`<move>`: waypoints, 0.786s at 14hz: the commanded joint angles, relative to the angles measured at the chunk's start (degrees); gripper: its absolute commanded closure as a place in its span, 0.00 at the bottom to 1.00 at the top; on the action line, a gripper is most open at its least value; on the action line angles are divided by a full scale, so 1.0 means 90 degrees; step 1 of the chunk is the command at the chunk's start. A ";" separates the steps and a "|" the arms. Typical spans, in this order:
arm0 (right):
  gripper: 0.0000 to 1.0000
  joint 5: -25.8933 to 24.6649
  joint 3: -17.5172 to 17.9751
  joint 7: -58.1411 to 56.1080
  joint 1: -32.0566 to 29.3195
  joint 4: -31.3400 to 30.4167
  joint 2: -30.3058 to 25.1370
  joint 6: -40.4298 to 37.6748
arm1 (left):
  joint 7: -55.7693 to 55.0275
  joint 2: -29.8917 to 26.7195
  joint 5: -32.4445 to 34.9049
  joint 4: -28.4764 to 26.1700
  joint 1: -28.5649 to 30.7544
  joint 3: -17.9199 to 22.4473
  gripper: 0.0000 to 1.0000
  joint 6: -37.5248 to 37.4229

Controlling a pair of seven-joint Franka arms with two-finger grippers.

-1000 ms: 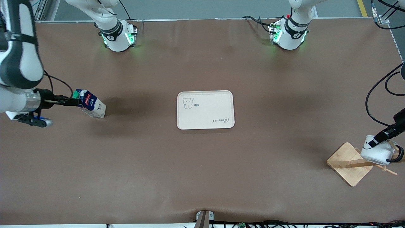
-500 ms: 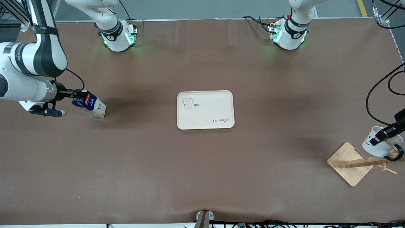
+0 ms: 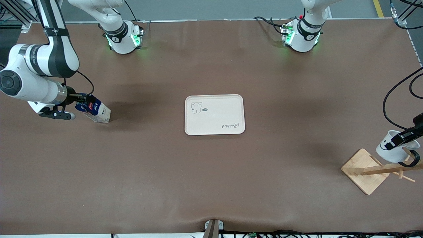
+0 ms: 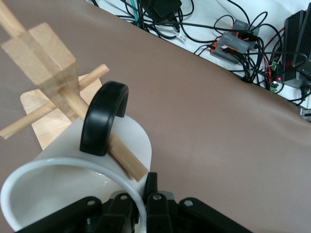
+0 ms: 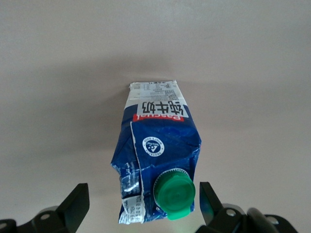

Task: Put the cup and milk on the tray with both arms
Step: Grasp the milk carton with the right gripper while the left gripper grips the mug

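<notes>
The white cup (image 3: 386, 149) with a smiley face sits at the left arm's end of the table. Its black handle (image 4: 104, 118) is still looped over a wooden peg (image 4: 73, 99) of the bamboo rack (image 3: 365, 171). My left gripper (image 3: 401, 138) (image 4: 142, 190) is shut on the cup's rim (image 4: 29, 175), one finger inside and one outside. The blue milk (image 3: 96, 111) (image 5: 158, 145) stands on the table at the right arm's end. My right gripper (image 3: 86, 98) (image 5: 143, 200) is open, its fingers either side of the carton's top and green cap (image 5: 175, 192). The cream tray (image 3: 214, 129) lies mid-table, bare.
The rack's square bamboo base (image 4: 46, 116) and slanted pole (image 3: 386, 169) stand under the cup, near the table's corner. Cables and boxes (image 4: 233, 39) lie off the table edge past the rack. Both arm bases (image 3: 124, 38) (image 3: 300, 36) stand along the edge farthest from the front camera.
The left gripper closed on the cup's rim, and the cup tipped up and rose a little on the peg. The right gripper moved in until the milk's top sat between its open fingers.
</notes>
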 commanded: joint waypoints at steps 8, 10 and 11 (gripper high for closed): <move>0.00 -0.0150 -0.0007 -0.0160 -0.0056 -0.0265 -0.0280 0.0304 | -0.0308 -0.0482 -0.0017 0.0202 0.0010 -0.0079 1.00 -0.1315; 0.00 -0.0150 -0.0007 -0.0248 -0.0143 -0.0294 -0.0261 0.0391 | -0.0522 -0.0463 0.0759 0.0465 -0.0107 -0.0273 1.00 -0.1736; 0.00 -0.0150 -0.0007 -0.0316 -0.0173 -0.0353 -0.0261 0.0489 | -0.0687 -0.0463 0.1141 0.0544 -0.0165 -0.0390 1.00 -0.1775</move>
